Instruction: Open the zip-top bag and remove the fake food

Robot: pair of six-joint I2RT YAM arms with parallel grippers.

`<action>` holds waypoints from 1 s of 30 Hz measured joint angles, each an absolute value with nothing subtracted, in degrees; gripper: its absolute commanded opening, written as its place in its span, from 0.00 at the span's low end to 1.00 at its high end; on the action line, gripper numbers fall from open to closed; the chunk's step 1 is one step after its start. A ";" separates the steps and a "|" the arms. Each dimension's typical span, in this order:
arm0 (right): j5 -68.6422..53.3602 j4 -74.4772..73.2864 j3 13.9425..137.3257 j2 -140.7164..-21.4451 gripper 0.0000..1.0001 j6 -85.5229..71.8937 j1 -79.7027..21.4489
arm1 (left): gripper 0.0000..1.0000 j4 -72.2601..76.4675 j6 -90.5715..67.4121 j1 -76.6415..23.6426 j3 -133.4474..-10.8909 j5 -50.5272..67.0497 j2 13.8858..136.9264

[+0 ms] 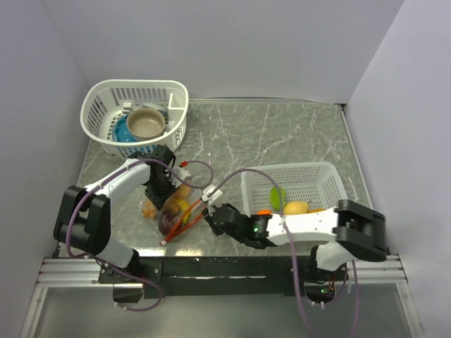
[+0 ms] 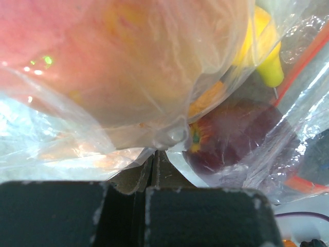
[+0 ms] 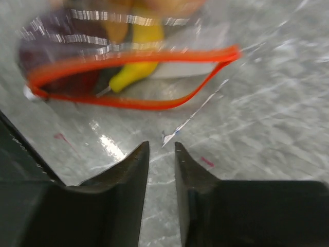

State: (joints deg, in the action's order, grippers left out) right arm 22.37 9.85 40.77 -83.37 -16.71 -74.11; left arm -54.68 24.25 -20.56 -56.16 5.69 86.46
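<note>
The clear, crinkly zip-top bag [image 1: 171, 213] lies on the grey marbled table [image 1: 282, 134] between the two arms. Its long orange-red zip strip [image 3: 128, 62] is seen gaping in a loop, so the opening is judged done. The emptying is only partly done. Green, yellow and orange bits of the glossy plastic fake food [image 1: 297, 208] are seen in the white rectangular mesh basket [image 1: 331, 176] on the right. A peach piece [image 2: 128, 51], a yellow piece [image 3: 136, 72] and a dark red-purple piece [image 2: 231, 134] are left inside the film.

The left gripper [image 2: 154, 167] is clenched on a fold of the bag, at the end away from the zip. The right gripper [image 3: 161, 146] is moving just before the mouth, parted by a mere slit, with nothing between. A loose film edge ends at its tips, and whether it is touched cannot be told through the blur.
</note>
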 measured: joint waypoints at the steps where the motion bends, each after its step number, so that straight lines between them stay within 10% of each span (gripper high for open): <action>1: 21.30 11.22 40.84 -85.60 0.34 -16.40 -74.11 | 0.01 -54.68 24.27 -20.56 -56.16 5.61 86.46; 9: 18.13 18.55 47.48 -97.03 0.62 -13.54 -74.11 | 0.01 -54.50 24.25 -20.56 -55.99 4.86 86.46; 30: 20.51 23.62 56.90 -111.04 0.65 -13.50 -70.35 | 0.01 -54.39 24.32 -20.56 -55.51 4.51 86.46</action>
State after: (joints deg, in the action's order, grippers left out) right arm 20.51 23.62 56.90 -111.04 -13.50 -70.35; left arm -54.39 24.32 -20.56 -55.51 4.51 86.46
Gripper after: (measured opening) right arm 0.644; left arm 0.015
